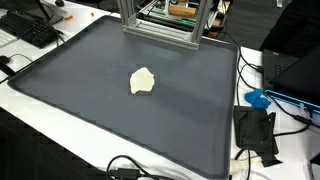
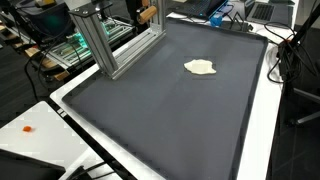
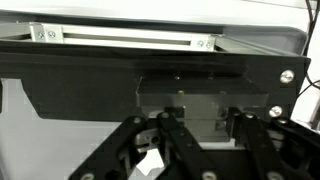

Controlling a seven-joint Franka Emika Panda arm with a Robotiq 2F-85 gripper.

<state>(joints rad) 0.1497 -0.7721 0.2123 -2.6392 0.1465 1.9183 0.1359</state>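
Although the white table (image 1: 30, 130) is the biggest thing here, nearly all of it lies under a dark mat (image 1: 90, 100), which in the wrist view fills the ground beneath and to the left of the pincer. Ahead of the pincer, at the mat's far edge, stands an aluminium frame (image 3: 120, 35) with a black plate on top of it, and the wrist camera looks almost straight at it. The pincer (image 3: 205, 150) shows in the wrist view alone, coming in from the bottom edge; neither exterior view catches it or the arm. Its fingers (image 3: 170, 135) stand apart, with nothing gripped between them. A pale cream lump (image 3: 150, 165) peeps out low in that view, below the pincer and a little to the left of the gap. It is partly hidden behind the left finger's links, so how far under it lies cannot be told. In both exterior views the lump (image 1: 143, 81) sits alone near the middle of the mat, well apart from the frame and touching nothing else. It is flattish and uneven, only slightly longer one way. That long axis seems to run toward the frame, fore-and-aft of the pincer, though the difference is faint.
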